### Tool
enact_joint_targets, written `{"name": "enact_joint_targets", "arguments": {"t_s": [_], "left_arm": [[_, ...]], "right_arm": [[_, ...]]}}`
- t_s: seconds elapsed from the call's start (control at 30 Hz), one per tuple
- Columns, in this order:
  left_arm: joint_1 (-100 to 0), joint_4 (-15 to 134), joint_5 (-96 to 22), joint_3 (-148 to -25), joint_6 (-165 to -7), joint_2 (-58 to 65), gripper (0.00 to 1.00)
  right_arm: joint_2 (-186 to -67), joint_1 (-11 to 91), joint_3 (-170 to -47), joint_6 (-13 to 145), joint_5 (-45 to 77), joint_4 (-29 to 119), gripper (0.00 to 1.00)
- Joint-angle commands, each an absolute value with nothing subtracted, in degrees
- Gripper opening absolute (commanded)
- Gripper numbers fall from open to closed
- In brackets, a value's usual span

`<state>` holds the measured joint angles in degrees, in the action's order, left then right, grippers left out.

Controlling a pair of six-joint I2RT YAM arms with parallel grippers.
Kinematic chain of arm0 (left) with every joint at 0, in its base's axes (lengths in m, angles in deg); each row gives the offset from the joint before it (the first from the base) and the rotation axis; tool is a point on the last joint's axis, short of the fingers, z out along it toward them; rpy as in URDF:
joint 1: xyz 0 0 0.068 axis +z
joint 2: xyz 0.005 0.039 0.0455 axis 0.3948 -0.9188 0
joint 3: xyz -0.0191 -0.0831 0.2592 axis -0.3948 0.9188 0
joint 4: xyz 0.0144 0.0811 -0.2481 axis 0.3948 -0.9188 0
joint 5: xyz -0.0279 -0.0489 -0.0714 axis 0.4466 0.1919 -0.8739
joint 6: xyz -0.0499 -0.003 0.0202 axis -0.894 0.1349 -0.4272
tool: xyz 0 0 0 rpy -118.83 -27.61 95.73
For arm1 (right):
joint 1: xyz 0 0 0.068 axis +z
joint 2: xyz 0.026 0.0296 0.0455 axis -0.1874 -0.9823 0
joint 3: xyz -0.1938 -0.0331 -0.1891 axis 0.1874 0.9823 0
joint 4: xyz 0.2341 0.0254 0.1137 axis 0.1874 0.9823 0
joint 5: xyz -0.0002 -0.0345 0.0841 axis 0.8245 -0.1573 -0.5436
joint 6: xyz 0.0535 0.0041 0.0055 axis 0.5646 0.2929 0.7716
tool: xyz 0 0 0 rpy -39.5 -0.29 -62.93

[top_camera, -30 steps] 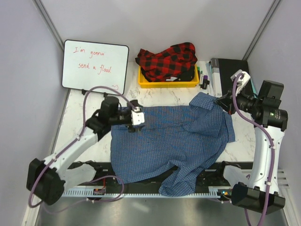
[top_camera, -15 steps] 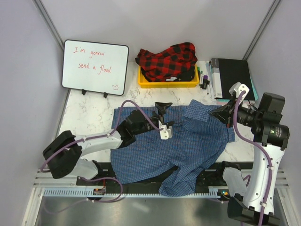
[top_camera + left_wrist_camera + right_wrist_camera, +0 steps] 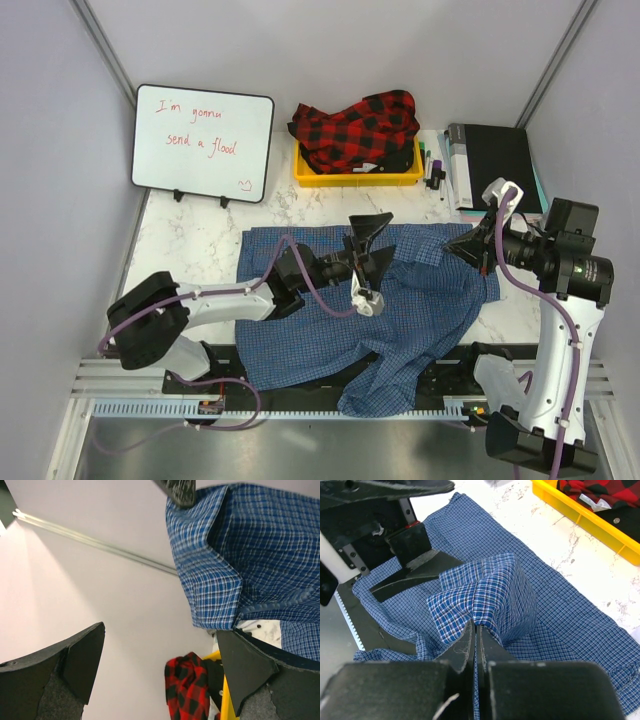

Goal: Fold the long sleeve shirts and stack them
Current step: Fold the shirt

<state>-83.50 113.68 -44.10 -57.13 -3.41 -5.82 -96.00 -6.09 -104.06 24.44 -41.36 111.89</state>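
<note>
Blue shirt (image 3: pixel 330 330) lies spread on the table (image 3: pixel 320 205), and the red plaid shirt (image 3: pixel 355 128) waits in the yellow bin (image 3: pixel 310 178), so folding looks barely begun. Right gripper (image 3: pixel 475 626) is clenched on a raised fold of the blue shirt. Left gripper (image 3: pixel 376 243) hovers beside it, jaws spread wide, and probably needs to grab cloth next.

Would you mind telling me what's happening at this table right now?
Two robot arms are working on the blue checked shirt spread on the table. The right hand is shut on a raised fold near its right side. The left hand hovers open over the shirt's middle, holding nothing. The red plaid shirt lies bunched in the yellow bin.
</note>
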Motion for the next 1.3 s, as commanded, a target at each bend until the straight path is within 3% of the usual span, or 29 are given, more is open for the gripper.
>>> {"name": "enact_joint_targets", "arguments": {"t_s": [0.0, 0.27, 0.67, 0.77, 0.8, 0.87, 0.9, 1.1, 1.2, 1.23, 1.27], "left_arm": [[-85.66, 116.39, -45.36, -56.86, 2.45, -6.33, 0.99], [-87.06, 108.21, -51.33, -52.12, 2.0, -0.62, 0.99], [-87.94, 111.27, -48.17, -58.52, 3.94, -7.82, 0.96], [-88.29, 111.72, -47.2, -60.63, 4.03, -9.49, 0.85], [-88.29, 111.2, -46.68, -61.16, 3.77, -9.58, 0.68], [-88.29, 110.67, -45.98, -62.13, 3.33, -9.41, 0.54], [-88.38, 110.06, -45.54, -62.31, 2.98, -8.97, 0.42], [-89.43, 100.75, -45.27, -62.49, 1.84, -3.08, 0.02], [-90.66, 91.27, -45.7, -62.31, 0.52, 1.12, 0.02], [-91.19, 85.85, -46.14, -62.75, -0.01, 2.19, 0.02], [-91.54, 82.75, -46.5, -63.01, -0.63, 3.15, 0.02]], "right_arm": [[-96.39, -6.16, -104.09, 21.74, -44.68, 112.67, 0.0], [-96.04, -6.17, -104.44, 21.38, -44.85, 112.94, 0.0], [-95.42, -6.16, -103.74, 18.05, -45.64, 116.28, 0.0], [-95.42, -6.25, -103.65, 16.99, -45.64, 117.24, 0.0], [-95.42, -6.17, -103.65, 16.73, -45.47, 117.51, 0.0], [-95.33, -6.08, -103.65, 15.5, -45.12, 118.38, 0.0], [-95.25, -6.08, -103.48, 15.23, -44.86, 118.56, 0.0], [-95.94, -6.16, -102.86, 14.79, -44.32, 118.74, 0.0], [-97.52, -6.08, -103.91, 14.71, -43.89, 118.74, 0.04], [-97.97, -6.16, -104.53, 14.62, -43.63, 118.65, 0.08], [-98.49, -6.08, -106.27, 14.62, -42.75, 118.56, 0.21]]}}
